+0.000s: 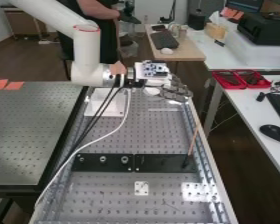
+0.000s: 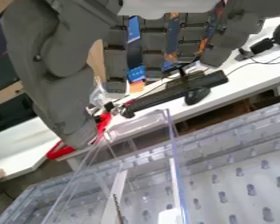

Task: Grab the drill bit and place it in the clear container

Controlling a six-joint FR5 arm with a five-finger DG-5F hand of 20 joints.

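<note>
Holds the hand (image 1: 174, 92) open at the far right of the bench (image 1: 160, 135), with fingers straight and thumb apart. Looks onto the bit (image 2: 117, 207) inside the clear box (image 2: 170, 125), near the hand.

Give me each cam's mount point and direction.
High view: fixed above the bench's near end, looking down along it at a slant; arm comes in from upper left, hand at its end.
Wrist view: on the arm's wrist, looking past the fingers and thumb over the clear container and bench to the white desk.
Shared: hand, bench, desk, black mouse.
</note>
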